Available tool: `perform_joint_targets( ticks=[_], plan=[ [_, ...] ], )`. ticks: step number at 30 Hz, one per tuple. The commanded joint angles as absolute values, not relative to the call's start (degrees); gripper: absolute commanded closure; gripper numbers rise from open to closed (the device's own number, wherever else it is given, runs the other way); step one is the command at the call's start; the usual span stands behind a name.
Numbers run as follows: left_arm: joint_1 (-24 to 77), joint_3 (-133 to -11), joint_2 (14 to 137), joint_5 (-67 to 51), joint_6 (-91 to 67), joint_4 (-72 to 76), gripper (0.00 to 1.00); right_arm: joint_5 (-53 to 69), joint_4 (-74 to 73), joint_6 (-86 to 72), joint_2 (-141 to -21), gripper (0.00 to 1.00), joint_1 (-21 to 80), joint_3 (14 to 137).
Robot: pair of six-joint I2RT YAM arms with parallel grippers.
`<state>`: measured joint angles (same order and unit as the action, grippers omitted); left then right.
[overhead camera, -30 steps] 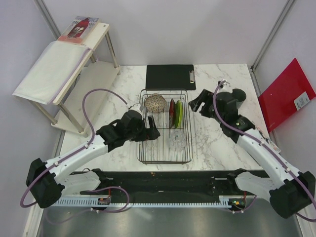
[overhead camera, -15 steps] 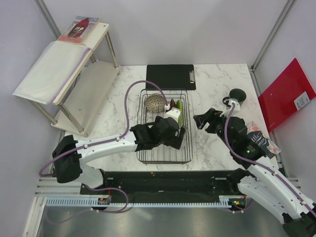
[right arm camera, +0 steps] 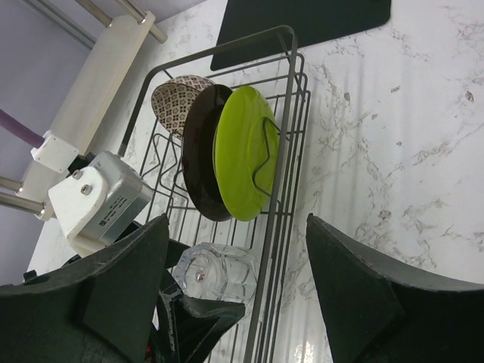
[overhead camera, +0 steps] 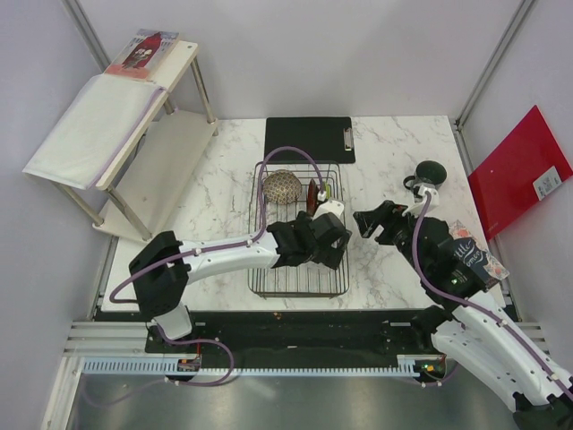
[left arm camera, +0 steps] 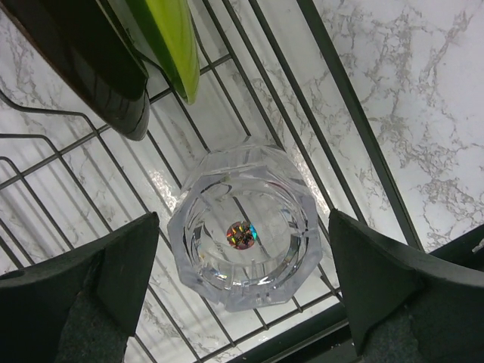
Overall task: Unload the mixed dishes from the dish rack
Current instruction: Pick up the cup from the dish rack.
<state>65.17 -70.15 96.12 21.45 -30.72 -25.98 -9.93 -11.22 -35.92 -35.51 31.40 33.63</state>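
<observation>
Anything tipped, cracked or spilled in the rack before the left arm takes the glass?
Nothing stands out. The small clear glass sits squarely on the dish rack grid, with no cracks visible, between the open fingers of the left gripper. The lime-green plate and dark red plate stand on edge in the dividers. No spills show.

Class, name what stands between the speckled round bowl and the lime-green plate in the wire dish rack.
A dark red plate, standing on edge; the right wrist view shows it best.
</observation>
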Motion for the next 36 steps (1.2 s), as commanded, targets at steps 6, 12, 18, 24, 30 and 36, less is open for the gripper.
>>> perform_joint_targets(
  ticks=[6,12,18,24,30,36],
  plan=[
    [64.7,-69.0,97.1,21.5,-32.0,-21.0,0.24,-9.6,-10.7,-35.8,-35.2,0.2,31.6,32.1],
    [64.7,-65.4,93.6,22.4,-31.4,-19.8,0.54,-10.1,-10.6,-36.0,-34.3,0.21,31.7,31.6],
    [64.9,-60.7,83.2,19.9,-31.5,-19.8,0.71,-10.5,-11.7,-35.8,-32.7,0.21,31.7,32.0],
    [64.4,-49.0,59.5,12.0,-29.0,-7.9,0.98,-11.6,-12.0,-36.3,-31.2,0.21,31.6,32.1],
    [57.9,-39.9,45.1,-3.7,-32.0,5.3,0.98,-8.1,-7.2,-39.5,-30.8,0.22,31.7,29.4],
    [47.0,-34.3,43.3,-24.6,-42.8,20.8,0.98,3.1,4.0,-42.0,-28.7,0.27,31.6,24.4]
  ],
)
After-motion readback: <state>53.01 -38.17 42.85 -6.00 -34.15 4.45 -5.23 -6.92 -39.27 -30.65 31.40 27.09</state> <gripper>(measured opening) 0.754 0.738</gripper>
